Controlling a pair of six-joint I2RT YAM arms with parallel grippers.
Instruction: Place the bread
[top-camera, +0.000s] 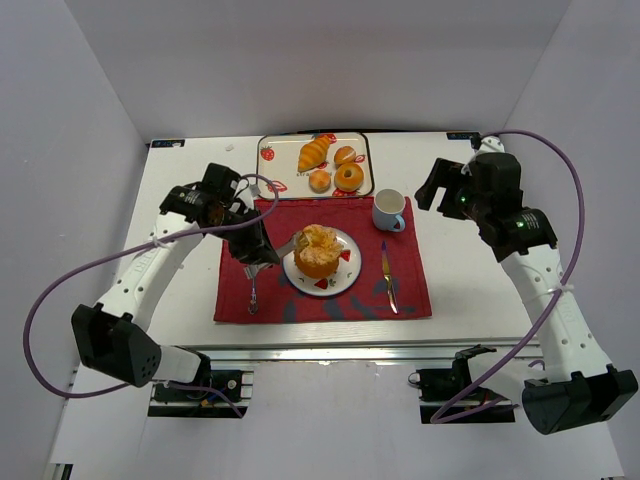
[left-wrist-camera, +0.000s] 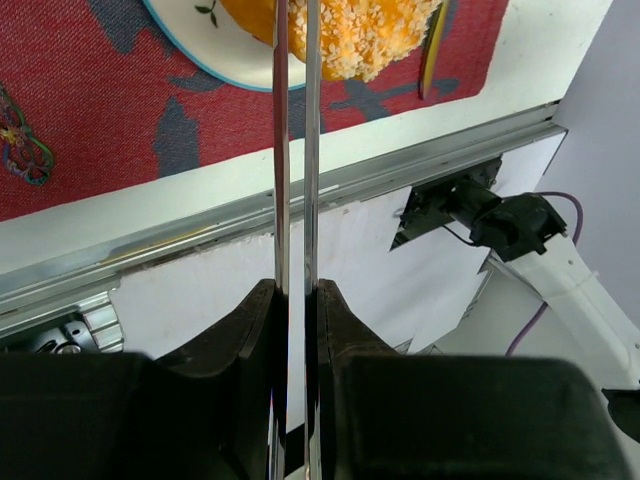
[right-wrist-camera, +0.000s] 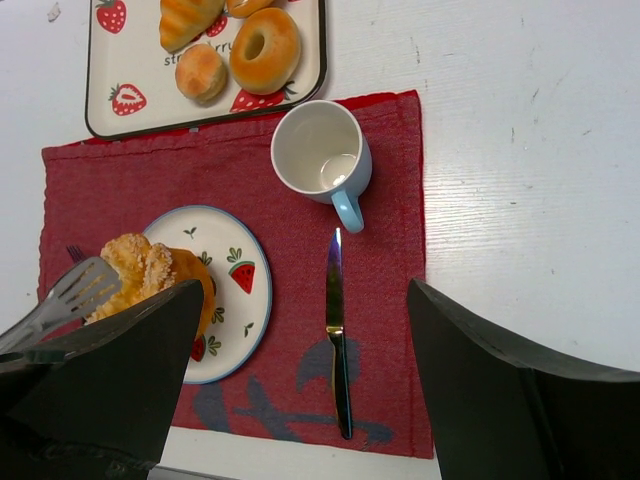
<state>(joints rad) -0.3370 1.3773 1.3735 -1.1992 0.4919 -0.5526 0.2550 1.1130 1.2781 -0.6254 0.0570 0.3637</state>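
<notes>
The bread (top-camera: 318, 250), a tall golden bun with a pale flaky top, sits on the white fruit-print plate (top-camera: 346, 274) on the red placemat. It also shows in the left wrist view (left-wrist-camera: 370, 35) and the right wrist view (right-wrist-camera: 150, 272). My left gripper (top-camera: 262, 250) (left-wrist-camera: 297, 290) is shut on metal tongs (left-wrist-camera: 282, 150). The tongs' slotted tip (right-wrist-camera: 72, 292) rests against the bread's left side, and their arms stand close together. My right gripper (top-camera: 440, 190) (right-wrist-camera: 305, 290) is open and empty, raised above the table's right side.
A strawberry-print tray (top-camera: 266, 160) at the back holds a croissant (top-camera: 313, 153), a ring donut (top-camera: 349, 176) and a small bun (top-camera: 320, 180). A blue-handled mug (top-camera: 388, 209), a knife (top-camera: 386, 275) and a fork (top-camera: 253, 288) lie on the placemat (top-camera: 235, 300).
</notes>
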